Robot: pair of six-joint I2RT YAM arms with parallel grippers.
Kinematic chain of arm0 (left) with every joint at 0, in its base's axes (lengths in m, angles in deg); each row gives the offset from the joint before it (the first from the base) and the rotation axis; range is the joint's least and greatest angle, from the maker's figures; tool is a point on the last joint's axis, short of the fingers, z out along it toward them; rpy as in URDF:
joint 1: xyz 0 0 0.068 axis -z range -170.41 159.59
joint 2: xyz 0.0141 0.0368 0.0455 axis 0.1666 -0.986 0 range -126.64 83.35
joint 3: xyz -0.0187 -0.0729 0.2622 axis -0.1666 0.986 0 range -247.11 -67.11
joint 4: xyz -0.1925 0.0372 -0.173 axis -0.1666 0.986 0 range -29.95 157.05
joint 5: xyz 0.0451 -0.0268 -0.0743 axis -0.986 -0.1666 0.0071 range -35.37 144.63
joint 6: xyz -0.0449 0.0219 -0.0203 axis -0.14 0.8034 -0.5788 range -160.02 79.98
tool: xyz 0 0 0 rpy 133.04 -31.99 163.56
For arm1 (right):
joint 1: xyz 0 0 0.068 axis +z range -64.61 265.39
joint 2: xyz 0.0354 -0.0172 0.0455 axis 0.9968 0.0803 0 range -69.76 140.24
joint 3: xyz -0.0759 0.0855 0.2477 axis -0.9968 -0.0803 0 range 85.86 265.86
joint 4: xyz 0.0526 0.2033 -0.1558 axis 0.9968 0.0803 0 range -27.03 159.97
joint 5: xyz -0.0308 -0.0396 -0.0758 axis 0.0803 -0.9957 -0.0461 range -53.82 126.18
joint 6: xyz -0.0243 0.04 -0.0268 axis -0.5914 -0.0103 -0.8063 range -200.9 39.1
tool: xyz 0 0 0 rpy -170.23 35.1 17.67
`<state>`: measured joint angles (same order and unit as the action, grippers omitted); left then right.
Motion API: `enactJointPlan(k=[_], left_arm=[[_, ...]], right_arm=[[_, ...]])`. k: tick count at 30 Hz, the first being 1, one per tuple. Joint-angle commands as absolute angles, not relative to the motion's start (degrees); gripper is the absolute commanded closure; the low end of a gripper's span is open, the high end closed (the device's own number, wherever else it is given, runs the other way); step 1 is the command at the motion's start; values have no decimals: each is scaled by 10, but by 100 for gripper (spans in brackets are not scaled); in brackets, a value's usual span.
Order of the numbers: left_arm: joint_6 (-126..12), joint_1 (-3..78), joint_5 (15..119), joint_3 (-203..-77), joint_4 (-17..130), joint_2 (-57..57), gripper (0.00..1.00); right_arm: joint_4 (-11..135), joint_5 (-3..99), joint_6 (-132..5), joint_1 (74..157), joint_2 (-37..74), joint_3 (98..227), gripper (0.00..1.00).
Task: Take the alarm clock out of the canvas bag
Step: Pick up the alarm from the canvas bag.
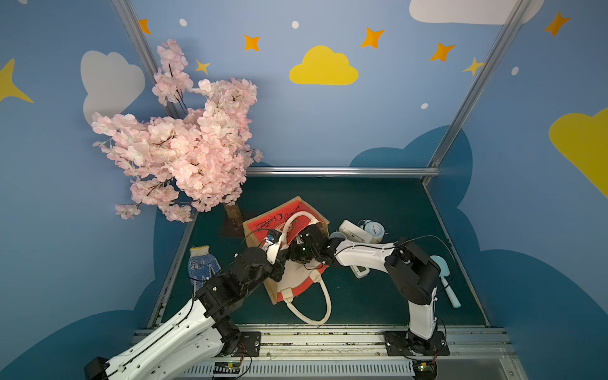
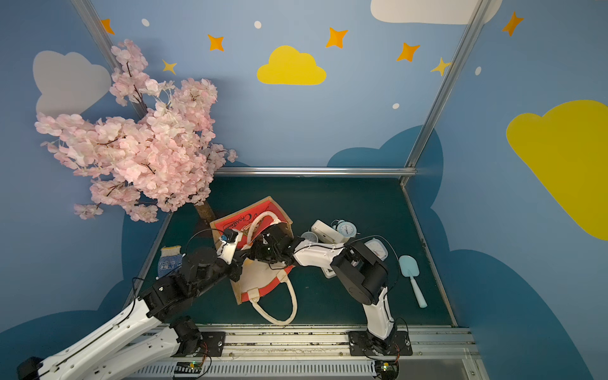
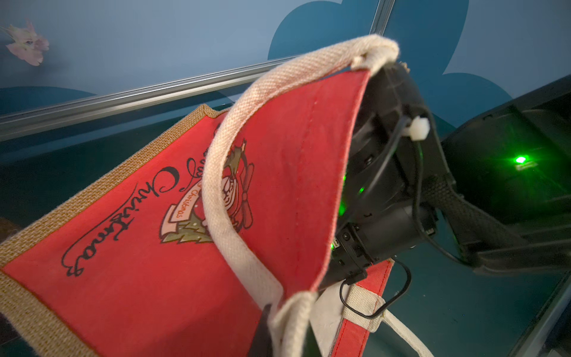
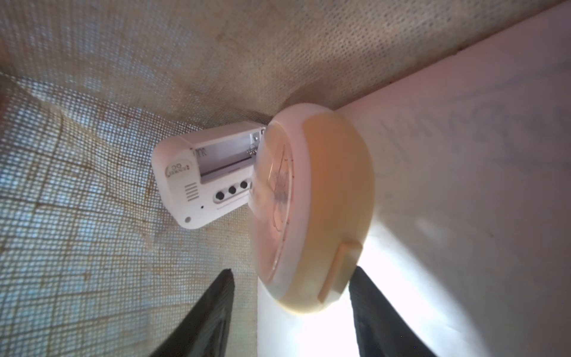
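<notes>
The alarm clock (image 4: 312, 210), round and cream with a clear face, is inside the canvas bag (image 1: 266, 227). It lies against the pale lining near the burlap end wall. Just behind it, deeper in the bag, a white rectangular clock (image 4: 197, 182) shows its back and an open battery bay.

The right gripper (image 4: 292, 270) sits inside the bag's mouth with its jaws wide, one on either side of the round clock. One finger (image 4: 213, 312) stands clear of the clock face. The other is close by the rim, and I cannot tell whether it touches.

The left gripper (image 3: 285, 332) has its jaws closed on the bag's upper rim beside a cream handle (image 3: 216, 173), holding the mouth agape. The bag lies on its side on the table (image 1: 362, 197).

Outside the bag, past its mouth, lie a blue twin-bell clock (image 1: 375, 228) and a white boxy clock (image 1: 353, 230).

As I judge it, the opening and the reach are done. The grip, the pull out through the mouth and the setting down are left.
</notes>
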<state>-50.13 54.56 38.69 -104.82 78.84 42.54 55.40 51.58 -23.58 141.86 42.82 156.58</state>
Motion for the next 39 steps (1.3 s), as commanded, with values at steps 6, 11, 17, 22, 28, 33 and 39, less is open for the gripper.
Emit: enactJointPlan(k=[6,11,17,22,28,33,39], left_arm=[[-512,550,365,-1051,785,444,90],[-510,550,364,-1051,791,449,90],[-516,550,366,-1045,783,459,90],[-523,551,366,-1043,774,464,90],[-535,554,368,-1042,775,463,90],[-548,554,355,-1041,781,457,90],[-563,555,350,-1044,784,439,90]], right_arm=[[526,486,-173,1426,425,1571,37],[466,488,-143,1426,459,1556,42],[518,460,-149,1427,478,1561,38],[524,466,-140,1423,499,1571,38],[443,490,-129,1418,508,1554,35],[370,519,-128,1418,499,1538,39],[391,515,-149,1423,468,1551,42]])
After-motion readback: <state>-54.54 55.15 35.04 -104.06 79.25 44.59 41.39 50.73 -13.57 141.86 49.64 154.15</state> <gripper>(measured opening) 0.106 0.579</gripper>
